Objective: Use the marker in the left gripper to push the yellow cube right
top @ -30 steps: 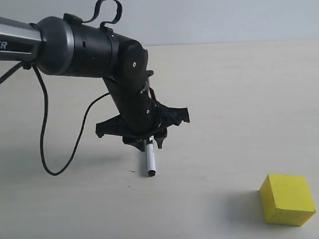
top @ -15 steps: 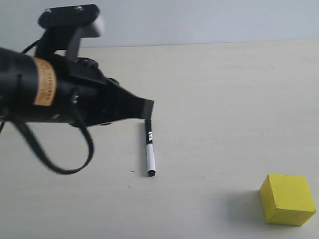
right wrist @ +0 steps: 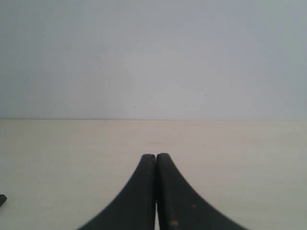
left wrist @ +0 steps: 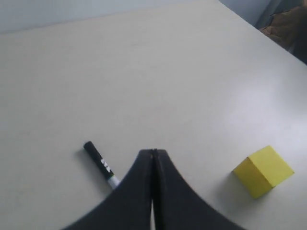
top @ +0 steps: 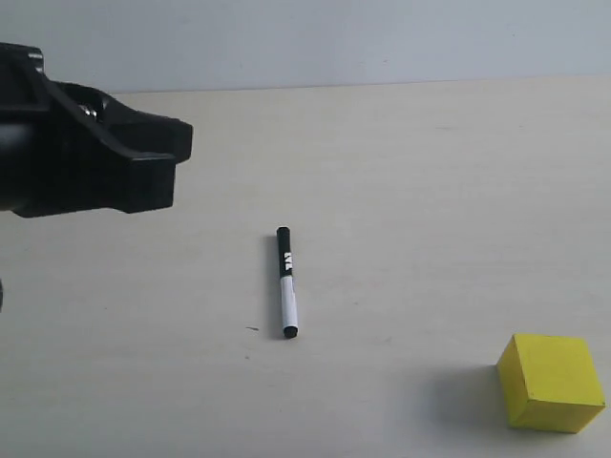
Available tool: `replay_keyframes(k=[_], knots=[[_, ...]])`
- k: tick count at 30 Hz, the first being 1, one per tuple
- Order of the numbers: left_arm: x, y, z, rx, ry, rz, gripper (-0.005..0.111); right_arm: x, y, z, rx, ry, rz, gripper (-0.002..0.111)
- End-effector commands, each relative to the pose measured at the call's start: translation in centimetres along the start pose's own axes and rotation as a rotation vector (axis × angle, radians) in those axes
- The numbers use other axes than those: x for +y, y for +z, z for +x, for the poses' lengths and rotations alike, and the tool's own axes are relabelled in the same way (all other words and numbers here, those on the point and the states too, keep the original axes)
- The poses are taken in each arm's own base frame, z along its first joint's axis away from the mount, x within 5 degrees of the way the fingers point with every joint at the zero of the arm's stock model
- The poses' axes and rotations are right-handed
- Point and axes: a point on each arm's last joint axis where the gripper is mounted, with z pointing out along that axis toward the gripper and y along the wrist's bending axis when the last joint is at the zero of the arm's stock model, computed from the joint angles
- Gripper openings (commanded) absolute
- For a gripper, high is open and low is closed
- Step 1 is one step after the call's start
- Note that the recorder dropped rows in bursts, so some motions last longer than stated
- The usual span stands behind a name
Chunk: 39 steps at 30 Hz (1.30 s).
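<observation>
The marker (top: 286, 281) lies flat and alone on the table, black cap pointing away, white barrel toward the front. In the left wrist view the marker (left wrist: 100, 164) shows beside my left gripper (left wrist: 153, 151), whose jaws are shut on nothing and hover apart from it. The left arm (top: 95, 157) is a dark blurred mass at the far left of the exterior view, well away from the marker. The yellow cube (top: 551, 382) sits at the front right, and the same cube (left wrist: 263, 171) appears in the left wrist view. My right gripper (right wrist: 156, 155) is shut and empty above bare table.
The pale table (top: 430, 191) runs back to a light grey wall (top: 382, 38). In the left wrist view the table's edge (left wrist: 268, 36) shows with dark, brownish clutter (left wrist: 290, 21) beyond it. A small dark object (right wrist: 2, 199) peeks in at the right wrist view's border.
My left gripper has let go of the marker and pulled away up and to the left. The marker stays lying where it was. The cube has not moved.
</observation>
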Motion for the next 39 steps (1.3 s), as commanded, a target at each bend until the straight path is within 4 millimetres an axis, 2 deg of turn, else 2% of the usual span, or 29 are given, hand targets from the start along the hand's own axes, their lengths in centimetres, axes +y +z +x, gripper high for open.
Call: replay_keyframes(k=[1,6,8,11,16,19,23,30,34,39], knots=[[0.0,-0.5,-0.1,-0.029,0.077,0.001,0.000,0.0,0.0,0.1,-0.005,-0.002,-0.001,0.000],[0.1,-0.5,-0.1,-0.021,-0.004,0.006,0.000,0.0,0.0,0.1,-0.005,-0.002,-0.001,0.000],[0.8,-0.8,0.3,-0.007,-0.109,-0.005,0.000,0.0,0.0,0.1,-0.005,-0.002,-0.001,0.000],[3.1,-1.8,2.3,-0.004,-0.285,-0.049,0.000,0.0,0.0,0.1,-0.005,-0.002,-0.001,0.000],[7.0,-4.8,6.4,-0.182,-0.427,-0.154,0.000,0.0,0.0,0.1,-0.005,-0.002,-0.001,0.000],[8.1,-6.4,9.0,-0.325,-0.436,-0.185,0.000,0.0,0.0,0.1,-0.005,-0.002,-0.001,0.000],[8.6,-8.1,11.8,-0.482,-0.443,-0.208,0.000,0.0,0.0,0.1,-0.005,-0.002,-0.001,0.000],[9.4,-8.8,15.4,-0.629,-0.445,-0.289,0.000,0.0,0.0,0.1,-0.005,-0.002,-0.001,0.000],[9.6,-8.9,16.1,-0.666,-0.407,-0.341,0.000,0.0,0.0,0.1,-0.005,-0.002,-0.001,0.000],[9.8,-8.8,16.4,-0.613,-0.326,-0.400,0.000,0.0,0.0,0.1,-0.005,-0.002,-0.001,0.000]])
